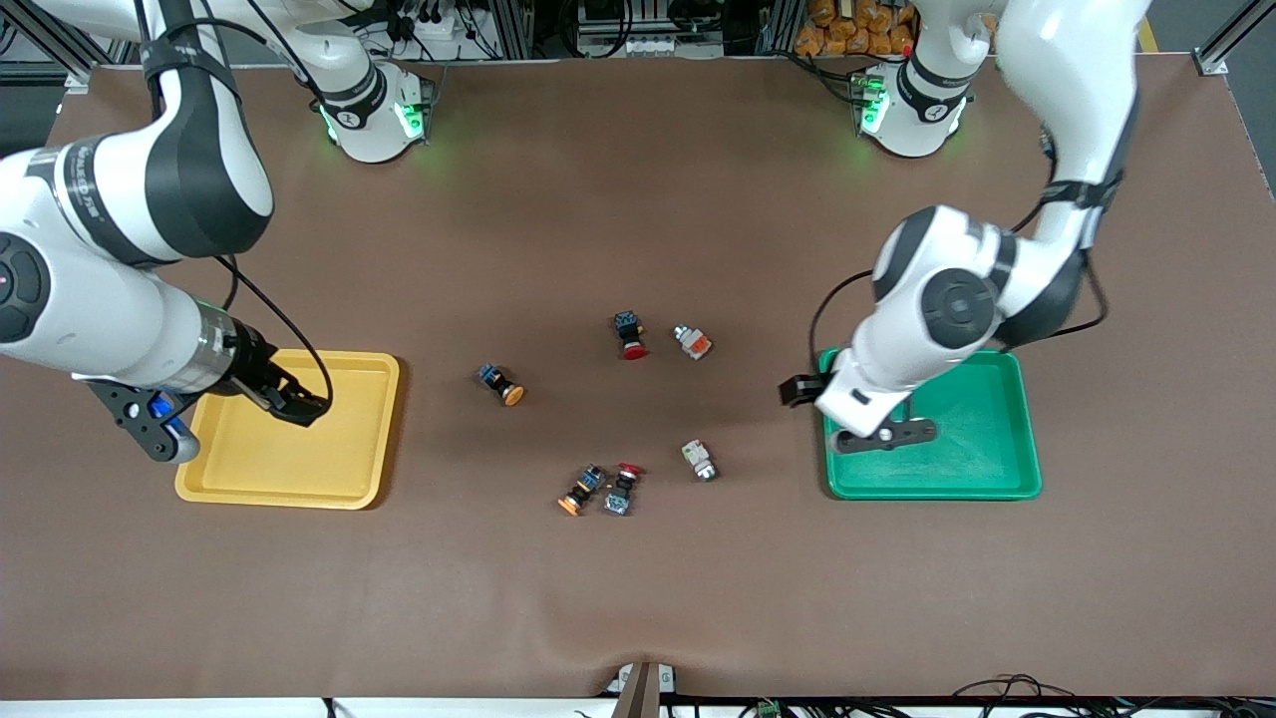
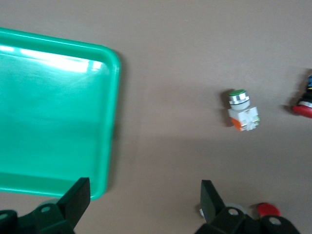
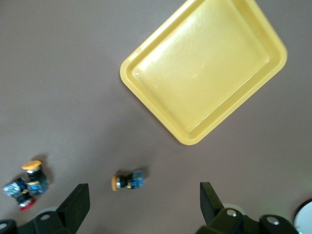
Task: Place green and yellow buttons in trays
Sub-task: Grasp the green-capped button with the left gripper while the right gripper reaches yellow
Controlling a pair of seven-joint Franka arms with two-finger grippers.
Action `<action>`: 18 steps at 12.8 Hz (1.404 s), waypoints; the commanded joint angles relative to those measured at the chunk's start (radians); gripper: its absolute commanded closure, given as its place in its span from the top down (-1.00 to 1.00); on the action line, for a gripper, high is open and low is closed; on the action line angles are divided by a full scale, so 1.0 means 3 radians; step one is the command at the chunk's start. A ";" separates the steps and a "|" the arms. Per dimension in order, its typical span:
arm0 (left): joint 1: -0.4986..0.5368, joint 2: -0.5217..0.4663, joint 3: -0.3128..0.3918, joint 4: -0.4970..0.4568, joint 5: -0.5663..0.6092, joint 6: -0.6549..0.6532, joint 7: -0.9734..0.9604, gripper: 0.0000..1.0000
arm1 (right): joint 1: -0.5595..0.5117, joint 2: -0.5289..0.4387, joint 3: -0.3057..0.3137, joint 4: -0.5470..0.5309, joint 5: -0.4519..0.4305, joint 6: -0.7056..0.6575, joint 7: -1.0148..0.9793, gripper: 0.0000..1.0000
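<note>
Nearest, an orange-capped button [image 1: 579, 492] touches a red one [image 1: 621, 489]. Yellow tray [image 1: 229, 479] and green tray [image 1: 987, 469] hold nothing. Left gripper [image 2: 145, 200] and right gripper [image 3: 145, 202] hover over them, jaws open.

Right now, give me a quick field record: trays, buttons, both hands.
yellow tray: empty, toward the right arm's end
green tray: empty, toward the left arm's end
yellow-capped buttons: two, on the table between the trays
whitish buttons: two, on the table
red-capped buttons: two, on the table
left hand: open, empty, over the green tray's edge
right hand: open, empty, over the yellow tray
</note>
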 commanded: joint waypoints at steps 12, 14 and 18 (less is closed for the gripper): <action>-0.0844 0.1224 0.0394 0.0740 0.0001 0.1354 -0.0521 1.00 | 0.0580 0.1051 0.0004 0.0095 0.1165 0.1826 0.1232 1.00; -0.0916 0.1280 0.0472 0.0735 -0.0004 0.1364 -0.0536 1.00 | 0.0815 0.1194 -0.0006 0.0095 0.1099 0.1991 0.0886 1.00; -0.0932 0.1347 0.0477 0.0740 -0.0004 0.1426 -0.0531 1.00 | 0.0841 0.1470 -0.0011 0.0126 0.1104 0.2094 -0.0024 1.00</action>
